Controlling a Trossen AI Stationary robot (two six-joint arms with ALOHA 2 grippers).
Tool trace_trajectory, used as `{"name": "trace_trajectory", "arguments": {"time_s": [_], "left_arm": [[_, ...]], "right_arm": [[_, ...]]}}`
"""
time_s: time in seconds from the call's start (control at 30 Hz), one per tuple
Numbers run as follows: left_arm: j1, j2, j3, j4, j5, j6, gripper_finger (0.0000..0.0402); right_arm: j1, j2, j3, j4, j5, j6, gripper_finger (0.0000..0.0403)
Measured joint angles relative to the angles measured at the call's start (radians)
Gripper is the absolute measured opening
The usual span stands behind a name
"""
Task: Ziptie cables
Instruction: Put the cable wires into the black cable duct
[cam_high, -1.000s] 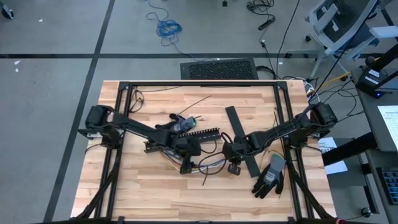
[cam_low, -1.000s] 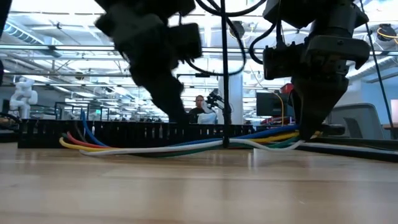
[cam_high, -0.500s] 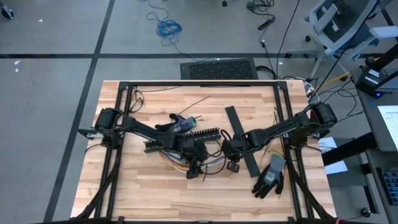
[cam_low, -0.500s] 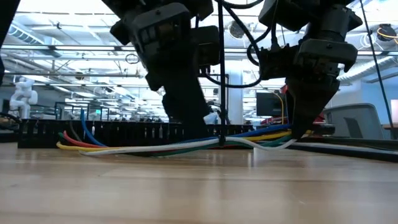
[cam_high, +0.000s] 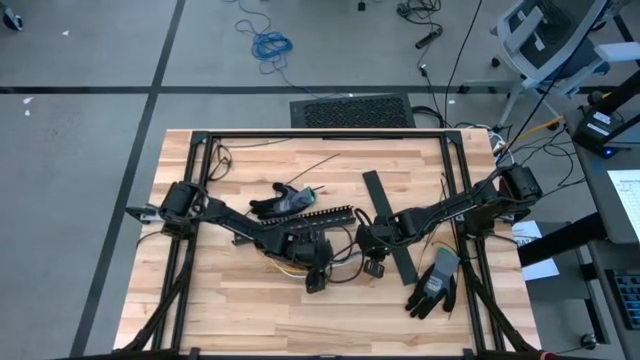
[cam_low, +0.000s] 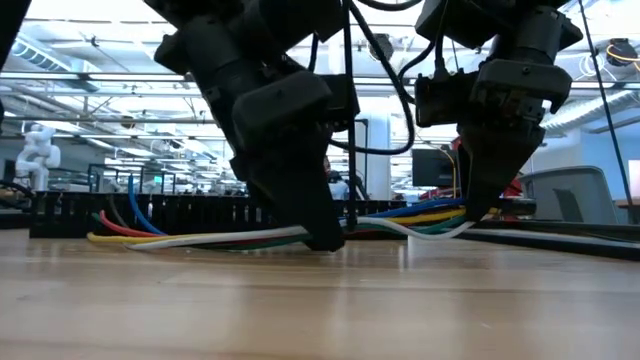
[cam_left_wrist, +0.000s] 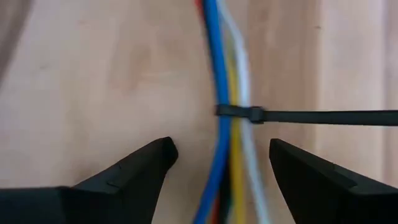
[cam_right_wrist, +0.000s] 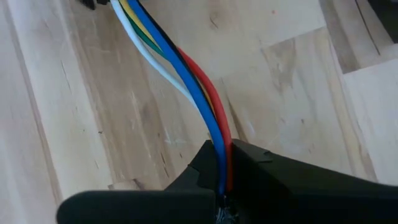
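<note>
1. My left fingers (cam_left_wrist: 217, 163) stand wide apart, holding nothing, straddling the cables (cam_left_wrist: 229, 143) just above the tabletop (cam_left_wrist: 93, 81).
2. A black zip tie (cam_left_wrist: 249, 114) wraps the bundle just ahead of those fingers, its tail sticking out sideways.
3. My right fingers (cam_right_wrist: 222, 180) are clamped tight on the cables' blue and red wires.
4. The cables lie mid-tabletop in front of the black slotted duct (cam_low: 150, 210).
5. A glove (cam_high: 435, 282) lies near the right arm.

We see the cables (cam_high: 335, 262) on the tabletop (cam_high: 240, 320) just before the slotted duct (cam_high: 330, 214); a glove (cam_high: 435, 285) lies right of them, well apart.
</note>
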Motion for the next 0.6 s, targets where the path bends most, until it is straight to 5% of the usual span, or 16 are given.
{"name": "trace_trajectory", "arguments": {"time_s": [0.3,0.6], "left_arm": [[-0.032,-0.018,0.000,-0.237,-0.062,-0.011,0.0217],[-0.091,-0.024,-0.002,-0.420,-0.110,0.006,0.0203]], "right_arm": [[0.000,0.000,0.001,-0.019,0.023,-0.003,0.0000],[0.006,0.000,0.001,-0.059,0.023,-0.015,0.0000]]}}
